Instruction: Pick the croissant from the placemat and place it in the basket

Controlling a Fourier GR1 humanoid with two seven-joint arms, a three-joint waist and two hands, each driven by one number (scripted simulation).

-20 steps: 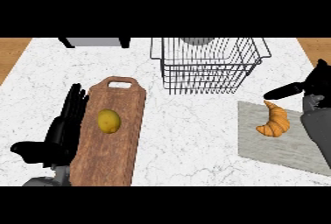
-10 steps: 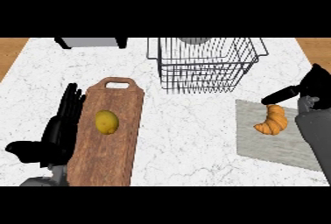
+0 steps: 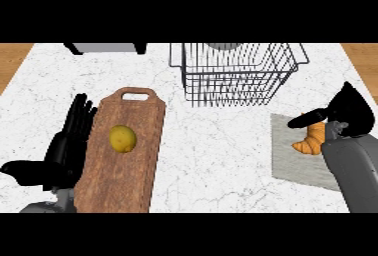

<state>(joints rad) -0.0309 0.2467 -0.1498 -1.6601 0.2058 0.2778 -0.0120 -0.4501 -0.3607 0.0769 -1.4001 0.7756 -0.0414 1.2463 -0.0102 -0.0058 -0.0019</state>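
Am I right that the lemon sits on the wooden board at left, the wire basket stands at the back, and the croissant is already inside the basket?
Not quite: the croissant is not in the basket. The head view shows it lying on the grey placemat at right, with the right hand over it. The lemon on the wooden board and the basket at the back are as you say.

Even, bright light falls across the white bench (image 3: 221,150), without glare; shadows are faint, a soft one just under the basket (image 3: 236,72) beyond the right hand (image 3: 347,112); edges stay straight and undistorted
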